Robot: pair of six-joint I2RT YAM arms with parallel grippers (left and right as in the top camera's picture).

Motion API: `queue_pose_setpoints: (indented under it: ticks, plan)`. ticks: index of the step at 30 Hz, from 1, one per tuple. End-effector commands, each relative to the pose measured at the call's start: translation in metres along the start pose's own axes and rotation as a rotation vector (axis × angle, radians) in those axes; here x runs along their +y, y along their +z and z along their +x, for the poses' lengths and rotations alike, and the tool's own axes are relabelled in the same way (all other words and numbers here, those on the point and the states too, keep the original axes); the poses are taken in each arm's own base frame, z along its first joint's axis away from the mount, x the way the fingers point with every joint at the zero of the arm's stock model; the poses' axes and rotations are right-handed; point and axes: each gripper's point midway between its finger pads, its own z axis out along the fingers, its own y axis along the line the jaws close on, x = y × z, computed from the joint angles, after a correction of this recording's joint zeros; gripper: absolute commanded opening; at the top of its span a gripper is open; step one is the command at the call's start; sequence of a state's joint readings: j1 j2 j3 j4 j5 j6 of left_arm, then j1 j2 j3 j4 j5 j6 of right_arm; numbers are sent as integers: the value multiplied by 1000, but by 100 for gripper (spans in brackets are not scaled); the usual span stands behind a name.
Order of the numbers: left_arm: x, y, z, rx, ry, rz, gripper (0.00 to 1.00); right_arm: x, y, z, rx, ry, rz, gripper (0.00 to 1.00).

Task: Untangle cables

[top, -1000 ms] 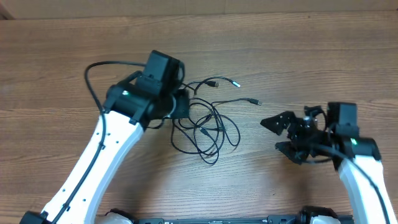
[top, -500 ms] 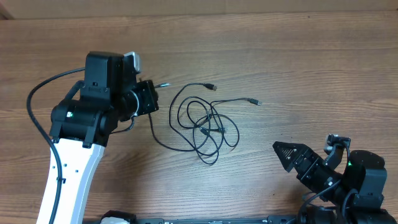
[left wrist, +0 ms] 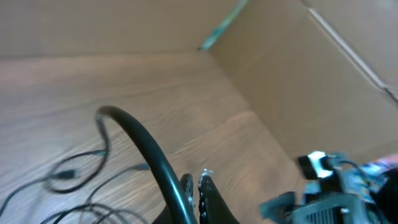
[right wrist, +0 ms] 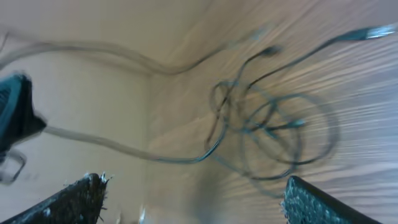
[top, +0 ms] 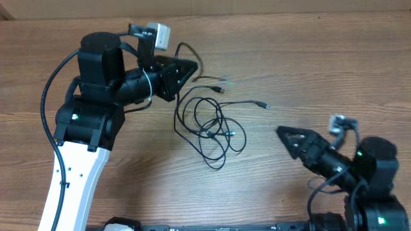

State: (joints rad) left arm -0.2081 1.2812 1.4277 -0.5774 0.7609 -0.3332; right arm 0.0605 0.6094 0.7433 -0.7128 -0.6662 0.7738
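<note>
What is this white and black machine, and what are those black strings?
It is a robot with two arms at a wooden table. Each arm ends in a two-finger pincher called a gripper. One picture looks down from above; the other two come from small cameras on the wrists. The black strings are thin cables, tangled in a loose pile on the table. The left gripper is pinched shut on one cable, which arches up from the pile. The right gripper is open and holds nothing.
</note>
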Motion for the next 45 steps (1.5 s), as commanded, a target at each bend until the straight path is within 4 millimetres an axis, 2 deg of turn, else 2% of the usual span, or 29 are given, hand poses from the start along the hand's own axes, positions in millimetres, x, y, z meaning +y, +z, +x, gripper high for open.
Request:
queue_pose_setpoints:
  ticks: [1, 5, 10, 12, 15, 16, 20, 21, 22, 24, 25, 26, 30, 32, 38, 42, 44, 45]
  plan:
    - [-17, -1, -1, 11, 30, 82, 4, 3, 25, 16, 103, 80, 18, 90]
    - [-17, -1, 0, 12, 29, 82, 4, -6, 64, 34, 182, 137, 111, 90]
    - [-20, -2, 0, 16, 31, 98, 4, -4, 114, 55, 281, 258, 125, 89]
    - [-21, -2, 0, 14, 33, 101, 4, -7, 139, 63, 309, 317, 135, 85]
    - [-21, -2, 0, 14, 31, 101, 4, -9, 164, 79, 359, 421, 151, 78]
    - [-20, -2, 0, 16, 15, 100, 4, -7, 174, 87, 389, 443, 136, 75]
    - [-22, -3, 2, 26, -3, 113, 4, 10, 199, 98, 426, 403, 34, 65]
    - [-24, -3, 2, 28, -3, 120, 4, 11, 203, 98, 424, 397, 26, 60]
    - [-25, -3, 3, 31, -3, 127, 4, 9, 206, 98, 419, 395, 26, 41]
    - [-24, -3, 4, 37, -9, 124, 4, 5, 209, 97, 405, 376, 36, 15]
    - [-23, -3, 6, 42, -14, 122, 4, 3, 209, 92, 390, 331, 28, 7]
    - [-23, -3, 8, 50, -13, 119, 4, 4, 209, 86, 376, 286, 12, 4]
    - [-17, -4, 25, 105, 22, 102, 4, 11, 197, 44, 273, 151, -58, 4]
    - [-13, -4, 35, 141, 37, 85, 4, 25, 177, 16, 214, 73, -128, 4]
    - [19, -6, 47, 174, -5, -95, 4, 55, 123, -25, 51, -188, -223, 4]
    - [23, -5, 50, 187, -17, -109, 26, 73, 87, -55, -88, -300, -261, 4]
    - [25, -3, 52, 196, -25, -111, 36, 77, 70, -70, -149, -325, -255, 4]
    - [27, -2, 54, 205, -33, -113, 44, 77, 59, -81, -189, -347, -237, 4]
